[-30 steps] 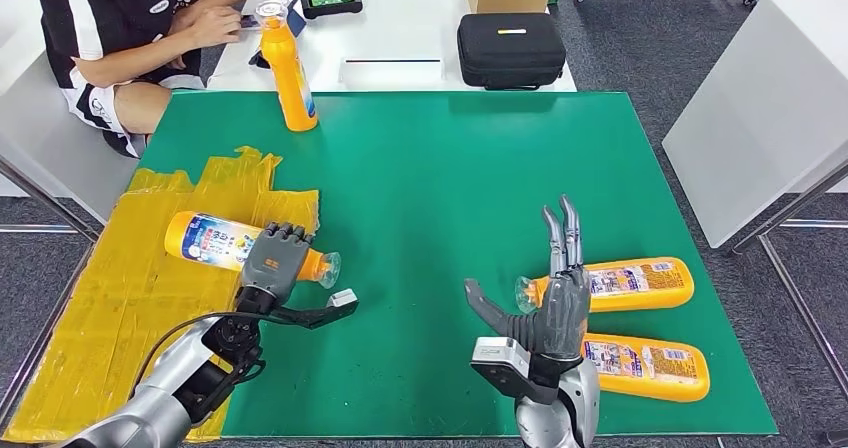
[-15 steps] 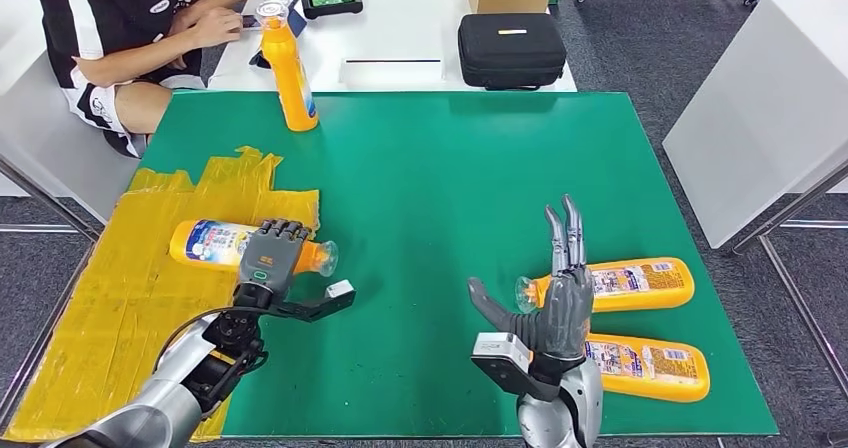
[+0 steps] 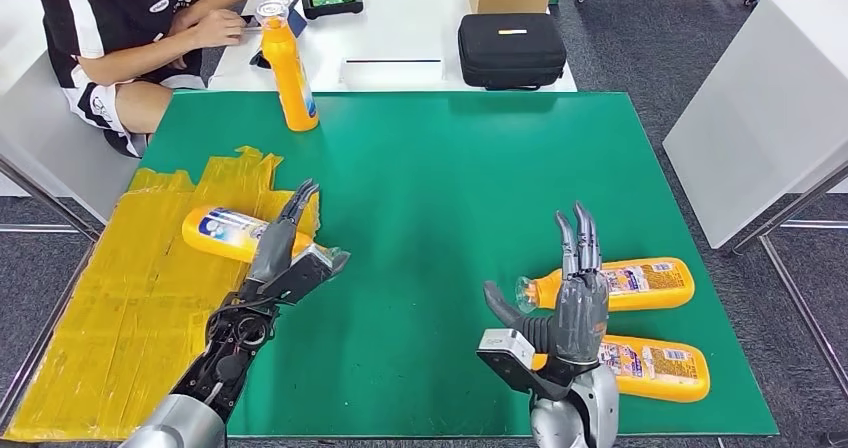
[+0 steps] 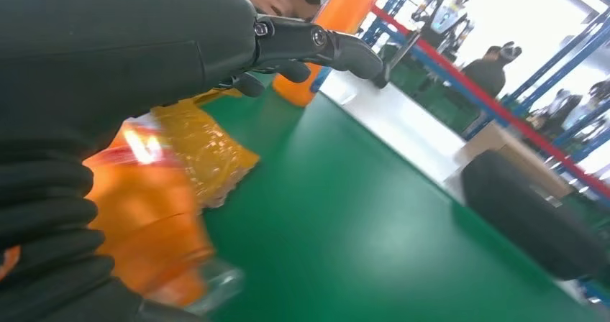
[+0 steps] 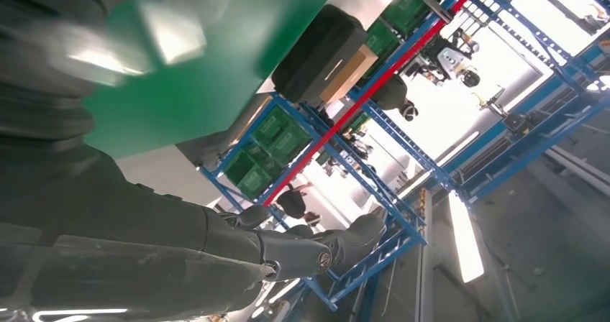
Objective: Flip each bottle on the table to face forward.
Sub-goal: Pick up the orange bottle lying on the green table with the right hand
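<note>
From my seat the green table takes most of the head view, and the yellow taped sheet covers its corner at about 8 o'clock; I think this sheet marks the working place for the left side. One orange bottle stands upright at 11 o'clock near the far edge, so I judge that one finished. Two more bottles lie at 4 o'clock, the upper bottle and the lower bottle just beside each other, caps toward the centre, probably waiting for the right arm. The lying bottle at 9 o'clock rests on the edge of the yellow sheet, tilted a little. My left hand is at its cap end with the fingers stretched out straight and the thumb apart; I cannot tell if the palm touches the bottle, but it does not grip it. In the left wrist view the orange body is close under the palm. My right hand stands with fingers spread upward, holding nothing, just in front of the upper bottle's cap.
</note>
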### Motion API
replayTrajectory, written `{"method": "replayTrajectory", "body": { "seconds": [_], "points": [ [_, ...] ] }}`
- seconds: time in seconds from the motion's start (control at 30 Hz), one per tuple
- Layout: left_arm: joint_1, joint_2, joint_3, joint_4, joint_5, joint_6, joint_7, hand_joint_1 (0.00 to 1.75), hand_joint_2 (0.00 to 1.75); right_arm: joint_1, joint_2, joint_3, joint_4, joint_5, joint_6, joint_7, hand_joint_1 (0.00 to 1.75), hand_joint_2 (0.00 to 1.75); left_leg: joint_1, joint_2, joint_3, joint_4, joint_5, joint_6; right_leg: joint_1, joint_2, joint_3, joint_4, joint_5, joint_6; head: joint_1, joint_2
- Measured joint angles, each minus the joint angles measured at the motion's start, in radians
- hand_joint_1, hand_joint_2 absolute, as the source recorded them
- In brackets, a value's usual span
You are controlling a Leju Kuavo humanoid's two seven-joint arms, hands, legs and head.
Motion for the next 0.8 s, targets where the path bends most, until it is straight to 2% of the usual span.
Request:
{"method": "replayTrajectory", "body": {
  "seconds": [0.27, 0.4, 0.47, 0.53, 0.7, 0.8],
  "points": [
    [0.025, -0.011, 0.026, -0.074, 0.024, -0.024, -0.014, 0.0, 0.0, 0.0, -0.004, -0.006, -0.004, 0.004, 0.0, 0.002, 0.0, 1.75, 0.0, 0.0, 0.0, 0.0, 0.0, 0.0, 0.0, 0.0, 0.0, 0.0, 0.0, 0.0, 0.0, 0.0],
    [0.057, -0.012, 0.027, -0.141, 0.179, -0.158, -0.089, 0.0, 0.0, 0.001, -0.008, -0.008, -0.011, 0.057, 0.0, 0.006, 0.0, 1.75, 0.0, 0.0, 0.0, 0.0, 0.0, 0.0, 0.0, 0.0, 0.0, 0.0, 0.0, 0.0, 0.0, 0.0],
    [0.081, -0.012, 0.027, -0.199, 0.282, -0.253, -0.122, 0.0, 0.87, 0.001, -0.014, -0.011, -0.026, 0.131, 0.0, 0.02, 0.0, 1.75, 0.0, 0.0, 0.0, 0.0, 0.0, 0.0, 0.0, 0.0, 0.0, 0.0, 0.0, 0.0, 0.0, 0.0],
    [0.108, -0.012, 0.027, -0.266, 0.38, -0.341, -0.141, 0.0, 1.75, 0.003, -0.027, -0.013, -0.049, 0.235, 0.0, 0.068, 0.0, 1.75, 0.0, 0.0, 0.0, 0.0, 0.0, 0.0, 0.0, 0.0, 0.0, 0.0, 0.0, 0.0, 0.0, 0.0],
    [0.175, -0.011, 0.027, -0.424, 0.563, -0.5, -0.151, 0.0, 1.75, 0.002, -0.125, 0.027, -0.104, 0.435, 0.03, 0.279, 0.0, 1.75, 0.0, 0.0, -0.001, 0.0, 0.0, 0.0, 0.0, 0.0, 0.0, 0.0, 0.0, 0.0, 0.0, 0.0],
    [0.199, -0.011, 0.027, -0.493, 0.596, -0.563, -0.152, 0.0, 1.75, -0.017, -0.222, 0.076, -0.131, 0.452, 0.144, 0.357, 0.0, 1.75, -0.001, -0.001, 0.0, 0.0, 0.0, 0.001, -0.001, 0.0, 0.0, 0.0, 0.0, 0.0, 0.0, 0.0]
  ]
}}
